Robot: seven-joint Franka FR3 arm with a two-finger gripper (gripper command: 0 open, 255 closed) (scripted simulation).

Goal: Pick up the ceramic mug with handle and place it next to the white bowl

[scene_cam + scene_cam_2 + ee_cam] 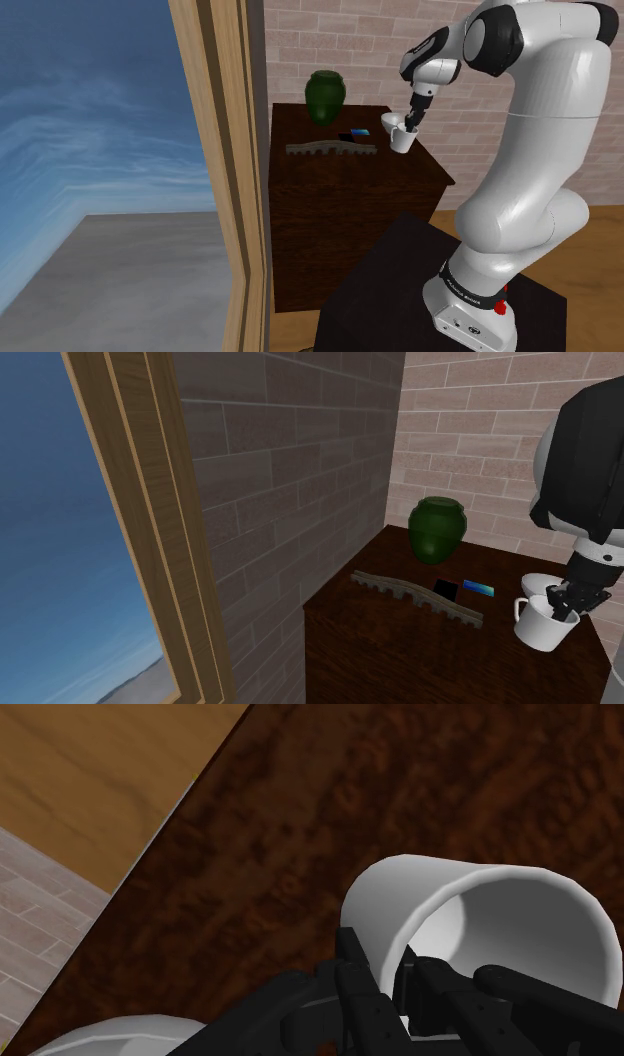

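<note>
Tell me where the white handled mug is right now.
The white handled mug is at the edge of the dark wooden cabinet on the shoulder view's right. The black gripper clasps its rim, and it is right beside the white bowl.

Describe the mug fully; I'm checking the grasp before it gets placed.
The mug is plain white, empty, with a loop handle. It tilts, clasped at its rim by the gripper, one finger inside, one outside. It is over the dark wooden dresser, close beside the white bowl; whether it touches the top is unclear.
</note>
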